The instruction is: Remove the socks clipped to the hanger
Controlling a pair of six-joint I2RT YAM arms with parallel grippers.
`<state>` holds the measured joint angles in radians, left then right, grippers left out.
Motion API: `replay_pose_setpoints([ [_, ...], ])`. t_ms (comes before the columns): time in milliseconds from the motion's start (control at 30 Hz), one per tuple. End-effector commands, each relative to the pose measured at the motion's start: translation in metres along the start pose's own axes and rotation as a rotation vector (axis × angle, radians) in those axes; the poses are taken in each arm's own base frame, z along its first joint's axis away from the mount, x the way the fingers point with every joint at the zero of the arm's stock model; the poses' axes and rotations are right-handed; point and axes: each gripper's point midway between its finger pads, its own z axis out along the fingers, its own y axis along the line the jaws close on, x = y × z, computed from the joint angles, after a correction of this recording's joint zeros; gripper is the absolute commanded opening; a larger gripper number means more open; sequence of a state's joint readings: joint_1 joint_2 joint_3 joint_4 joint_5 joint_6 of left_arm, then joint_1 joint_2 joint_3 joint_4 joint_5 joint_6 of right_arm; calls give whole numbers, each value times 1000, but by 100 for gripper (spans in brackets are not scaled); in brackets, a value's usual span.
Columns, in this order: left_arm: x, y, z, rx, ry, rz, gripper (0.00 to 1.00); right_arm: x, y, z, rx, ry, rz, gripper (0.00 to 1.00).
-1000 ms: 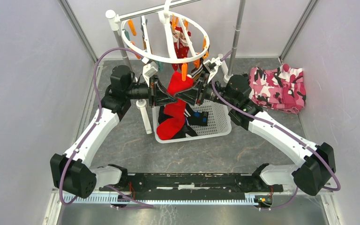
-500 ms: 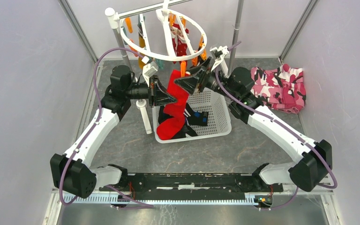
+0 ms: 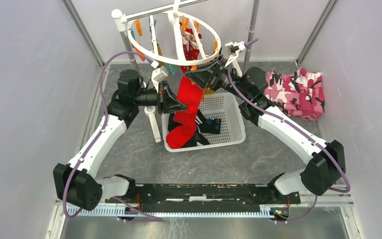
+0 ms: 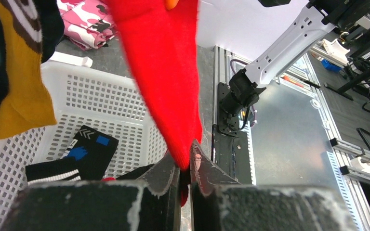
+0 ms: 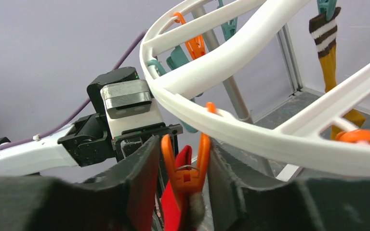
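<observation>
The white ring hanger (image 3: 179,45) hangs from a rail at the back; it also shows in the right wrist view (image 5: 231,53). A red sock (image 3: 189,94) hangs from an orange clip (image 5: 188,178) on its near rim. My left gripper (image 3: 179,106) is shut on the sock's lower end (image 4: 168,72), the fingertips (image 4: 171,168) pinching the fabric. My right gripper (image 3: 195,77) sits just under the ring, its fingers (image 5: 139,173) closing on both handles of the clip. A mustard sock (image 5: 330,53) and a red-and-white one (image 3: 191,42) hang from other clips.
A white perforated basket (image 3: 229,134) stands under the hanger with black socks (image 3: 210,124) and a red one (image 3: 179,137) in it. A pink camouflage cloth (image 3: 296,92) lies at the right. Metal stand poles (image 3: 251,30) rise behind the arms.
My right gripper has risen from beside the red sock to the orange clip under the ring and is now closing on it. The hanger has swayed. My left gripper has stayed on the sock.
</observation>
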<state>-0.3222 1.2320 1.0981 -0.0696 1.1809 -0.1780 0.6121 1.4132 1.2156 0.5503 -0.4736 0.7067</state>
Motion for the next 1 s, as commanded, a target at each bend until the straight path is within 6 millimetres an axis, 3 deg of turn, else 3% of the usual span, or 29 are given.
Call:
replay_pose_setpoints([
  [0, -5, -2, -2, -18, 10, 61, 9, -30, 18, 8, -52, -66, -39, 35],
  [100, 0, 6, -3, -49, 21, 68, 8, -25, 11, 10, -27, -42, -36, 7],
  [167, 4, 9, -3, -62, 25, 66, 8, -21, 8, 9, -20, -30, -36, 4],
  [300, 13, 21, -3, -102, 51, 80, 8, -15, 4, 6, 5, -14, -41, 7],
  [367, 21, 25, -4, -113, 70, 85, 8, -14, 3, 4, 12, -7, -49, 18],
  [400, 25, 28, -5, -122, 83, 88, 10, -14, 3, 3, 16, -4, -52, 33],
  [500, 41, 39, -7, -163, 120, 94, 15, -13, 2, -1, 31, -5, -55, 50],
  [633, 70, 49, -12, -202, 185, 85, 24, -9, -1, -4, 48, 3, -50, 53],
  [767, 83, 66, -17, -270, 225, 113, 23, -5, -5, -5, 60, 12, -52, 53],
  [800, 83, 68, -18, -277, 228, 117, 26, -5, -5, -5, 59, 17, -53, 56],
  [833, 82, 70, -18, -285, 227, 116, 36, -3, -6, -5, 60, 26, -54, 61],
  [900, 78, 74, -17, -309, 212, 106, 69, 1, -8, -8, 69, 40, -58, 70],
  [967, 73, 75, -17, -320, 195, 116, 83, 3, -12, -14, 99, 40, -70, 74],
])
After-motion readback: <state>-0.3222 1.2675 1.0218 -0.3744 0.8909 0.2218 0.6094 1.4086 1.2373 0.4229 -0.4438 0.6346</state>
